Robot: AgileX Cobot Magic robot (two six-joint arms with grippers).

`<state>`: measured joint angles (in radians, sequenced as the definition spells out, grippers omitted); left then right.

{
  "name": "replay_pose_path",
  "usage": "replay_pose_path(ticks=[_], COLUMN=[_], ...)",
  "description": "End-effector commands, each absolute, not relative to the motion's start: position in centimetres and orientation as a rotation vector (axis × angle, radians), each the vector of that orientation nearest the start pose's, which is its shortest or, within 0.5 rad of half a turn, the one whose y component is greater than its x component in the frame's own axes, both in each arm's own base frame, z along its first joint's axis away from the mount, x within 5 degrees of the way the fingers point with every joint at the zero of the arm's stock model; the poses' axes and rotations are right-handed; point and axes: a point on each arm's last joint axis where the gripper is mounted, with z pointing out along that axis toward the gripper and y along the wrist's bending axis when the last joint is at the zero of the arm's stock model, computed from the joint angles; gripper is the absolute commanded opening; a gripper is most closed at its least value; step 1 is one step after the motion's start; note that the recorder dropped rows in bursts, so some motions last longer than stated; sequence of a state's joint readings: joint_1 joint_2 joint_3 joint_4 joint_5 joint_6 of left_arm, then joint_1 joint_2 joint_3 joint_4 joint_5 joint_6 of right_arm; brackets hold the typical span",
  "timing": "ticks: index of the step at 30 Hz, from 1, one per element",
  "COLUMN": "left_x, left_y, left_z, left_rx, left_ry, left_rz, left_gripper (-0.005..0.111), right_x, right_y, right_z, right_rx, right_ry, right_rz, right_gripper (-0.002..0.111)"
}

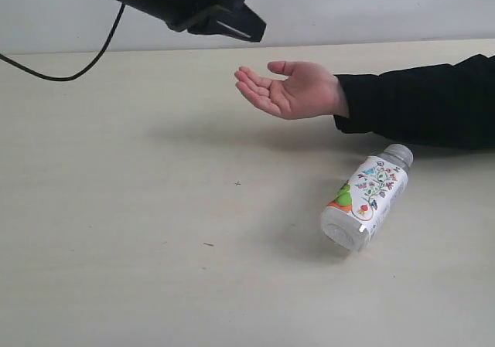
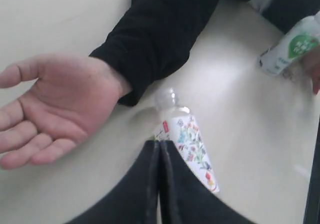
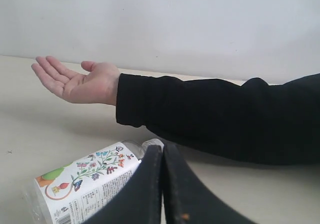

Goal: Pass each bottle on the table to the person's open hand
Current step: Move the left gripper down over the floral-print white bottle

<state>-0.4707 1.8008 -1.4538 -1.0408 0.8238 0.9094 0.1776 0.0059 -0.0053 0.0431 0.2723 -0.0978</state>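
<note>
The white floral-labelled bottle lies on its side on the table, below the black sleeve. The person's open hand is held palm up above the table and holds nothing. My left gripper hangs shut and empty, up and to the left of the fingers. In the left wrist view, that gripper sits above the floral bottle, beside the hand. A white-and-green bottle shows at that view's edge. My right gripper is shut and empty, close to the floral bottle. The yellow and red-labelled bottles are out of view.
A black cable trails from the left arm over the far left of the table. The person's forearm stretches low across the table behind the bottle. A pale wall stands behind the table.
</note>
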Motion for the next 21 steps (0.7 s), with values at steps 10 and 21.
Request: replay_pose_path(ticks=[10,21], left_x=[25.4,24.6], left_y=[-32.3,-39.4], left_z=[28.4,24.4], left_rx=[1.306,1.341], left_ry=[2.087,2.350], left_rz=[-0.563,-0.344], left_gripper=[0.000,0.000], right_x=[5.4,5.4], right_y=[1.1,1.1], right_z=[18.9,18.9], right_rx=[-0.211,-0.211], right_ry=[1.739,1.739], right_rz=[0.097,0.097], right_gripper=[0.000,0.000])
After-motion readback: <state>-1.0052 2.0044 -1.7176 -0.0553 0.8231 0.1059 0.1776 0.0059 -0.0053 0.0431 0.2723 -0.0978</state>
